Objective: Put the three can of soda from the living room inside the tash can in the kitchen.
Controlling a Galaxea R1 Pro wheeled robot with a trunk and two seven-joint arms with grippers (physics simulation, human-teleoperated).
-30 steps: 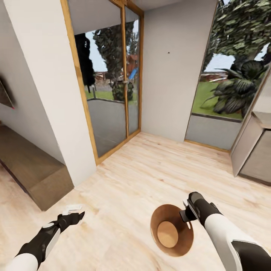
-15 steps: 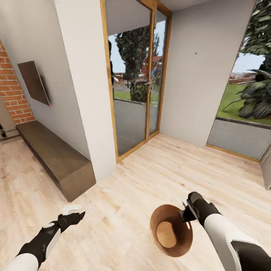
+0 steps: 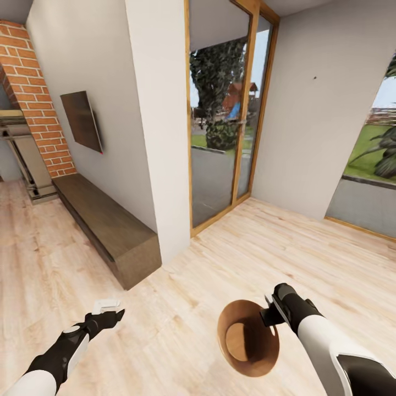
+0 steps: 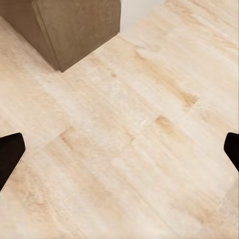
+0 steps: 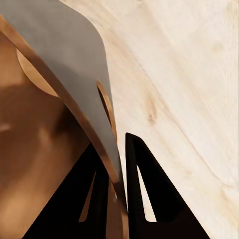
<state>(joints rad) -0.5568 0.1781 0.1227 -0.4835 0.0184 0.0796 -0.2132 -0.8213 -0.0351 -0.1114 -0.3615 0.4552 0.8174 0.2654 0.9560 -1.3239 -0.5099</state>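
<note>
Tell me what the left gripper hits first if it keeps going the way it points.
Probably bare wood floor: the left gripper, open and empty, looks down at planks. The brown bench sits at the view's edge, likely off that line, though depth is unclear.

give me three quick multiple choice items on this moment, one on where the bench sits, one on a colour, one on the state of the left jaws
1. Where is the low brown bench?
A. along the wall under the dark wall panel
B. in front of the glass doors
C. under the right gripper

2. What colour is the inside of the tash can?
A. blue
B. tan-brown
C. white

3. How do the jaws of the left gripper stand?
A. shut on a can
B. shut on the bucket rim
C. open, holding nothing

Answers:
1. A, the bench runs along the wall below the panel, beside the brick fireplace.
2. B, the head view shows its wood-coloured inside.
3. C, its fingertips sit far apart over bare floor.
</note>
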